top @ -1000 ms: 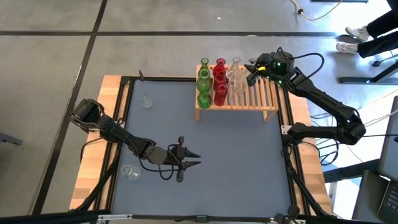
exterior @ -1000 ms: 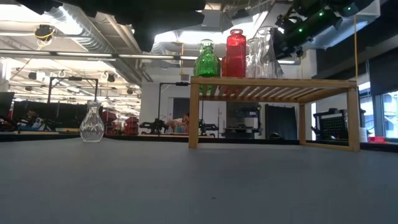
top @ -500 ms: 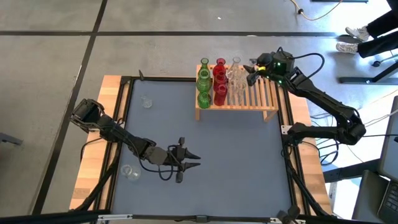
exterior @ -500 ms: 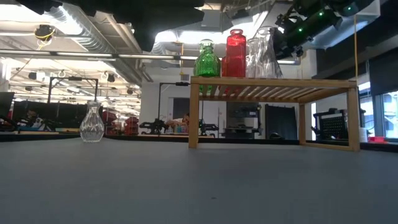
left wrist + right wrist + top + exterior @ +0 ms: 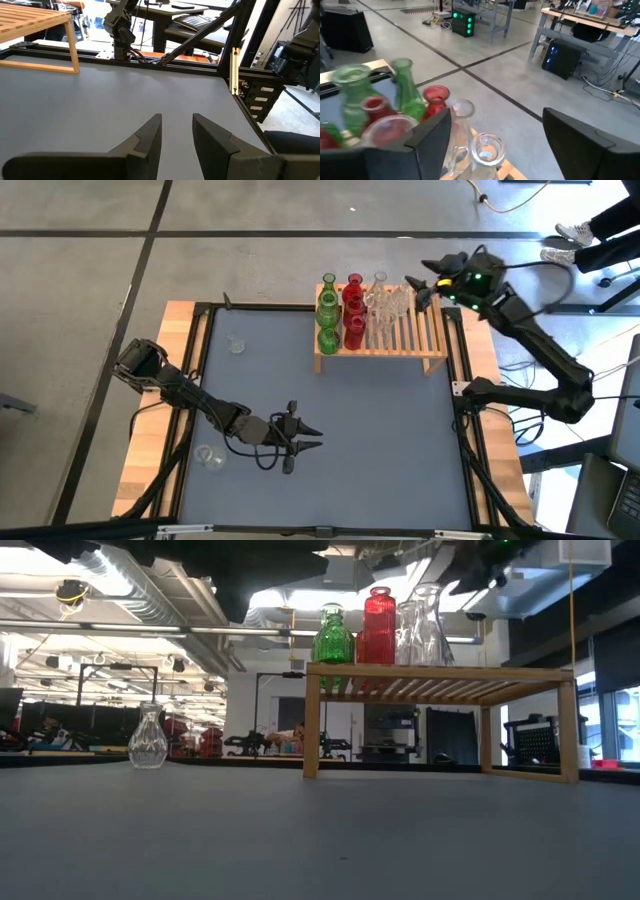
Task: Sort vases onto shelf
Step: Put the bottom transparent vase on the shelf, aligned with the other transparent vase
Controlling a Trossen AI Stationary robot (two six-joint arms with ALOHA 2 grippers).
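On the near part of the grey tabletop (image 5: 350, 430) the left claw (image 5: 308, 437) hangs low over bare surface, its two dark fingers (image 5: 150, 137) a narrow gap apart and holding nothing. To the left of it, close to the tabletop's left edge, a squat clear glass vase (image 5: 208, 456) stands alone. Farther back on the left another small clear glass vase (image 5: 236, 343) stands upright, neck up, seen across the tabletop as a ribbed bulb with a short neck (image 5: 148, 738).

At the far side stands the low light-wood slatted shelf (image 5: 425, 340), its long axis running left to right along the far edge. Its left and middle carry the sorted glass, all upright with mouths pointing up: green glass vases (image 5: 327, 310) in the leftmost row, red glass vases (image 5: 353, 310) just beside them, then clear glass vases (image 5: 381, 308). The right end of the slats is bare.

The right claw (image 5: 428, 280) hovers above the shelf's far right corner, just beyond the clear vases, fingers (image 5: 427, 132) spread wide and touching nothing; a clear bottle-necked vase (image 5: 484, 152) stands between and below them.
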